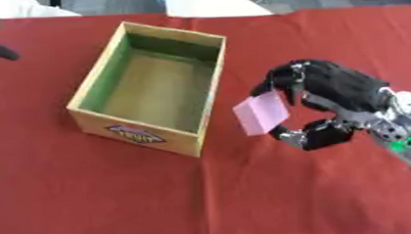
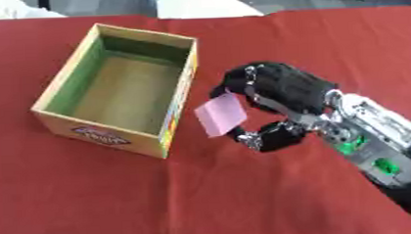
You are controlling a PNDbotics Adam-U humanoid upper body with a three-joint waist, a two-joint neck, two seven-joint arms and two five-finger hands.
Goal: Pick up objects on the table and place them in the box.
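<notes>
pink cube [image 1: 261, 112] pinched, right hand [image 1: 324, 93] curled

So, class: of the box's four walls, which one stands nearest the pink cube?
The long wall on the robot's right, running away from the camera. The pink cube, pinched in the right hand, hangs just outside it; the logo wall faces the camera.
</notes>
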